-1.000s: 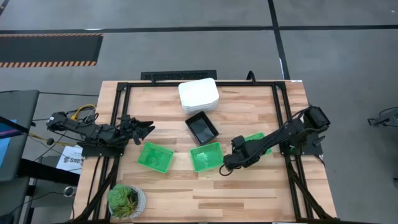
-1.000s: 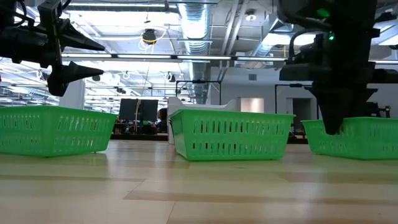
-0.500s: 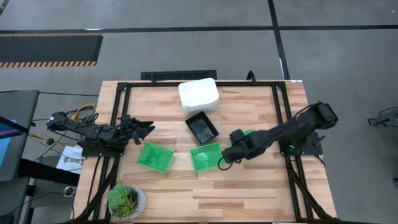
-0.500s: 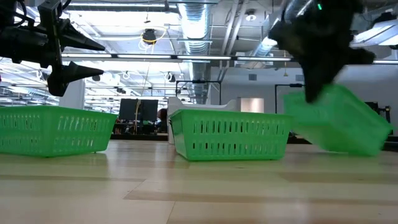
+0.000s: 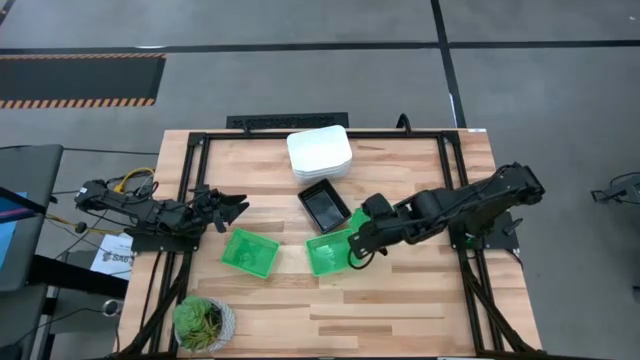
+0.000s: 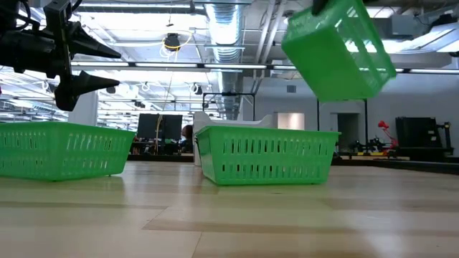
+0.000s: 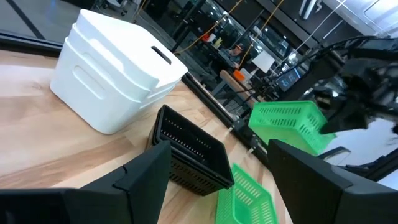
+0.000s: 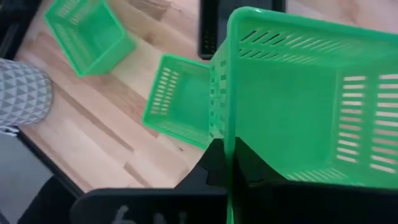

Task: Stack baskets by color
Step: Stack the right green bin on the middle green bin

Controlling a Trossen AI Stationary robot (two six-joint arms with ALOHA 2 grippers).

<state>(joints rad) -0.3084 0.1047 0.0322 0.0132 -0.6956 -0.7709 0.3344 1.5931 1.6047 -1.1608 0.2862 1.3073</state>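
The right gripper (image 8: 227, 168) was clamped on the rim of 1 green basket (image 6: 337, 50), held tilted in the air at upper right, above the middle basket (image 6: 265, 154). A 3rd basket (image 6: 61, 149) sat at far left. The left gripper (image 5: 235, 208) hung open at centre left, beside it.
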